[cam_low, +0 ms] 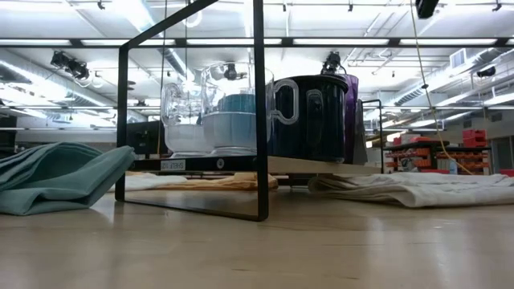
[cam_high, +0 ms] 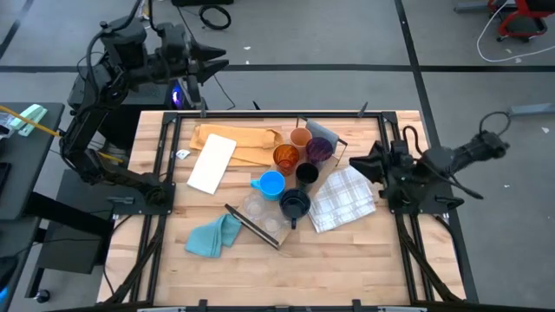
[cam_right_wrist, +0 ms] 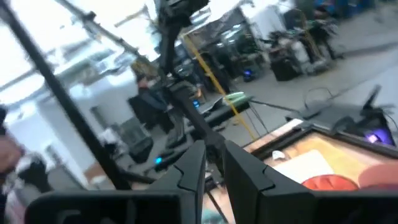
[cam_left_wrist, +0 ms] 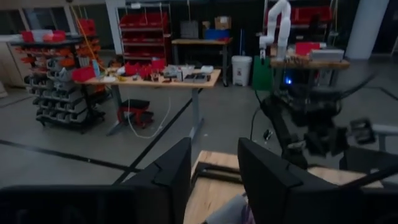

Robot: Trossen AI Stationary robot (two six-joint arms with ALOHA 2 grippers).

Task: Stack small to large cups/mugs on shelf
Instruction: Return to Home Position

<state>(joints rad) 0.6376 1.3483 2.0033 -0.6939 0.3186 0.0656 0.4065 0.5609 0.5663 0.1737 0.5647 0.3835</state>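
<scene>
cups on shelf; left fingers apart, right fingers barely apart, both empty

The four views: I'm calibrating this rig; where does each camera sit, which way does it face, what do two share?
High view: overhead, facing straight down; left gripper beyond the far edge of the table, right gripper over its right side.
Low view: tabletop height, facing level at the shelf; no arm clearly shows.
Left wrist view: on the left arm, facing the right arm; left gripper shows.
Right wrist view: on the right arm, facing the left arm; right gripper shows.
Shared: high and low both show the dark mug.
</scene>
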